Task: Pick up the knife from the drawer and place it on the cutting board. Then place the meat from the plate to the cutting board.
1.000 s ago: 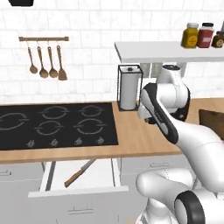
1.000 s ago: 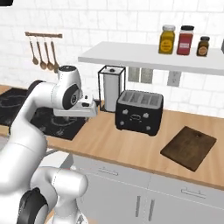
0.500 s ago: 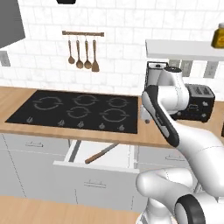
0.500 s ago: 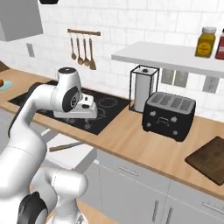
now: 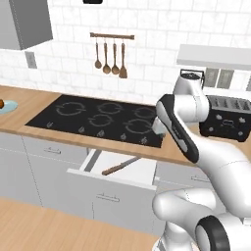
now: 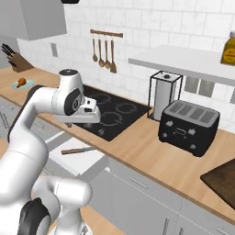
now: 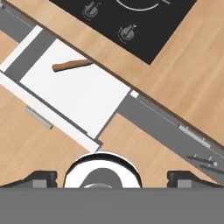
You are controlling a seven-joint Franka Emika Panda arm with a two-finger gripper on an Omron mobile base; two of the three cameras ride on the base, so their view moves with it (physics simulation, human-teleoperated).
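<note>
Take the drawer (image 5: 122, 169) as your reference landmark. It stands pulled out below the counter (image 5: 59, 137), directly under the front edge of the cooktop (image 5: 100, 117), so its white floor is exposed from above. The knife (image 5: 120, 166) lies flat inside it; its brown handle points toward the drawer front and its blade runs back under the counter lip, so you can see mainly the handle (image 7: 71, 65) in the hand view.

The gripper (image 6: 94, 112) hangs above the drawer, over the counter edge, with its jaws spread to full width and nothing between them. That wide stance suits a descent onto the handle.

The plate (image 6: 23, 83) carrying the meat (image 6: 21, 81) sits on the counter far to the left of the drawer, beside the knife block (image 6: 13, 59). The cutting board (image 6: 222, 181) lies far to the drawer's right, past the toaster (image 6: 190, 126). Judge the task as barely begun: the knife is not yet grasped.
</note>
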